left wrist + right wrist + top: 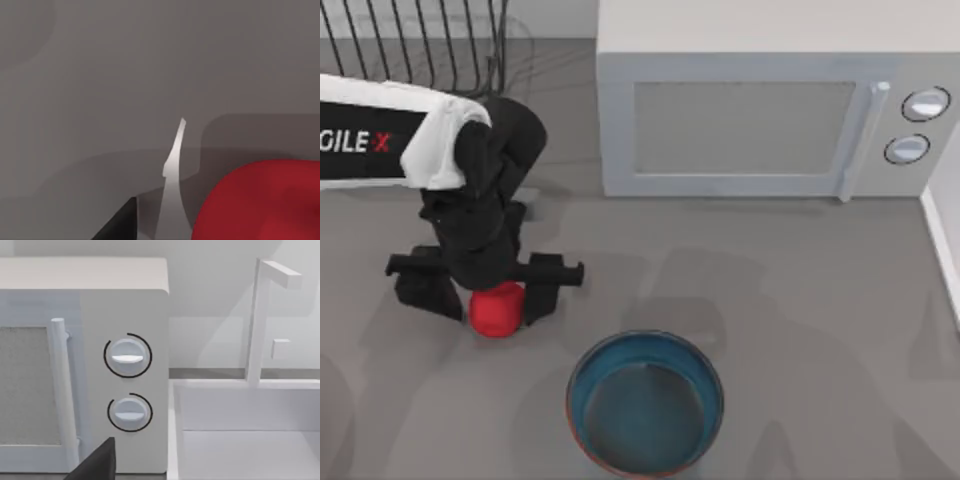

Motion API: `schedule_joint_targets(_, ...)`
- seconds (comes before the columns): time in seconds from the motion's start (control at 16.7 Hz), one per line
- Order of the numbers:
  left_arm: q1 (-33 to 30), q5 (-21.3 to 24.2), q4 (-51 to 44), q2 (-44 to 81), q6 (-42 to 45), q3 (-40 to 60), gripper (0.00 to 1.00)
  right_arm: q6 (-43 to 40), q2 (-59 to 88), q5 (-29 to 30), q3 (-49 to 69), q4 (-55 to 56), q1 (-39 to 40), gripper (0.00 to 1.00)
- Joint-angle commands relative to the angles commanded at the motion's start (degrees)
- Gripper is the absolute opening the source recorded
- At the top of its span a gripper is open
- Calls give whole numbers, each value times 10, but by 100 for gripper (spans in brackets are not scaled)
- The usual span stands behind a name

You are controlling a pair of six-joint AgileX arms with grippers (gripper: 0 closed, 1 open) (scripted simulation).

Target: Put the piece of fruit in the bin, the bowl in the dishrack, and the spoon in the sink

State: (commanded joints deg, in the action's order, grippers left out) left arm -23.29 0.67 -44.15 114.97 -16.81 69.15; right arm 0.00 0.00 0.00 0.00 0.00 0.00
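Black fingers of the left gripper [492, 290] are standing spread wide at the left of the top view, straddling the piece of fruit [497, 309] without visibly pinching it. One fruit is lying there, round and plain bright red, on the grey table [800, 280]. One teal bowl [645, 403] with a brownish rim is sitting at lower centre. One black wire dishrack [420, 45] is occupying the upper left, one white microwave [770, 110] the upper right. One white sink [250, 440] is showing in the right wrist view.
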Motion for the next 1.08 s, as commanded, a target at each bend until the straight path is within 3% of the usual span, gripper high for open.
schedule_joint_targets(0.24, 0, 0, 0, 0, 0, 0, 2, 0, 0, 0, 0, 0, 0, 100)
schedule_joint_targets(0.3, 0, 0, 0, 0, 0, 0, 0, 0, 0, 0, 0, 0, 0, 100)
schedule_joint_targets(0.84, 2, -8, -8, -12, 5, 5, 0, 0, 0, 0, 0, 0, 0, 100)
schedule_joint_targets(1.08, 1, -9, -76, -32, 2, 53, 0, 0, 0, 0, 0, 0, 0, 100)
